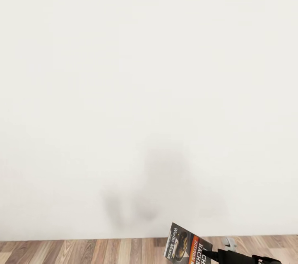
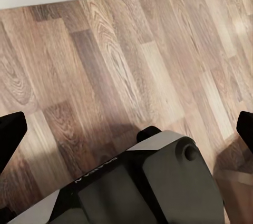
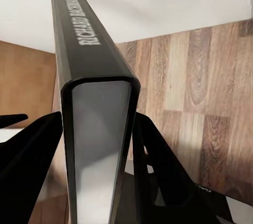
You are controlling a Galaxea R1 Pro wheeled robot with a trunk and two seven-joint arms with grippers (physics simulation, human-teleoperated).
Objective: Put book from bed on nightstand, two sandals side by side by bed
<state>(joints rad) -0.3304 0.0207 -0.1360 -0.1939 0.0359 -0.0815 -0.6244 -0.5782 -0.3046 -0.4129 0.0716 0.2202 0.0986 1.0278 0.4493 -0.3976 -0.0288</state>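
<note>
Surroundings: the head view faced a plain white wall (image 1: 149, 90) above a narrow band of wood-plank floor (image 1: 82, 251); a soft grey shadow lay low on the wall.
Book: the book (image 1: 188, 248) showed at the lower edge of the head view, lifted off the floor and tilted, with its cover turned to the camera. The cover carried a dark picture, an orange band and pale lettering reading "BACH…".
Book, right wrist view: the book (image 3: 95, 118) stood on edge between the two dark fingers, its black spine lettered "RICHARD BACHMAN" running away from the camera and its white page block facing the lens.
Right gripper: the right gripper (image 3: 97, 145) was clamped on the book, one finger (image 3: 31, 155) pressed to one cover and the other to the opposite cover. In the head view the right gripper (image 1: 219, 253) met the book at its lower right corner.
Left gripper: the left gripper (image 2: 129, 126) held nothing, its two dark fingertips (image 2: 10, 134) set wide apart over bare floor planks (image 2: 121, 50).
Robot body: a rounded dark and grey part of the robot (image 2: 147, 182) sat below the left gripper.
Small grey object: a pale grey shape (image 1: 229, 242) sat just right of the book; what it was could not be told.
</note>
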